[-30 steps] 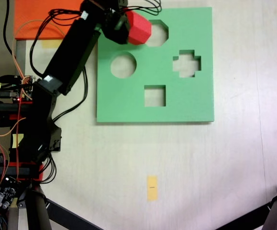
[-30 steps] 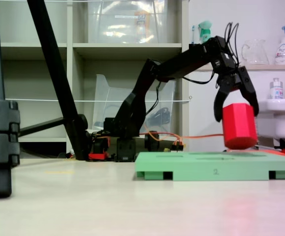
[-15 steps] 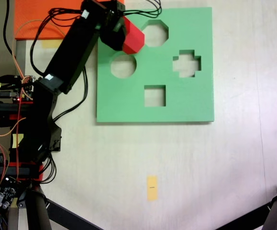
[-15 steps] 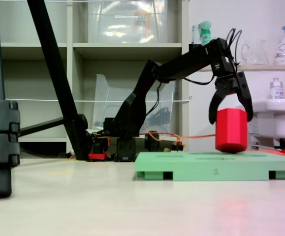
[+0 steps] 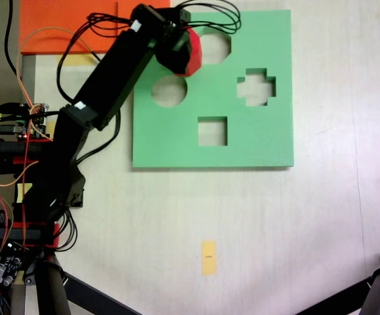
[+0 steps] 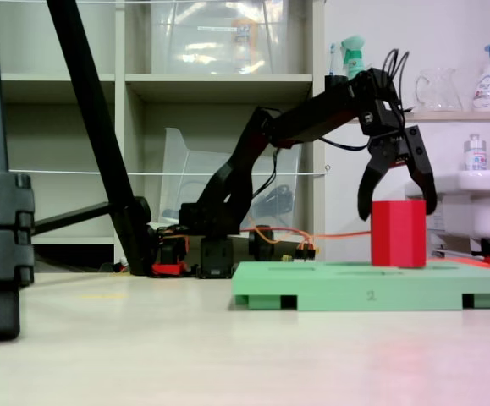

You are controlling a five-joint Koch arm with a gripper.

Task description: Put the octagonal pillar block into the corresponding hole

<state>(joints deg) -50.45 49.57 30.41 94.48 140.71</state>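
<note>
The tool (image 6: 397, 201) was found closed on the block, the block (image 6: 399, 233) stood upright beneath it on the board (image 6: 346, 283).

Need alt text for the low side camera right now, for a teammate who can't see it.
The red octagonal block stands upright on the green foam board, with the black arm's pincer part shut, its jaws closed around the block's top. Shelving and bottles stand behind.
</note>
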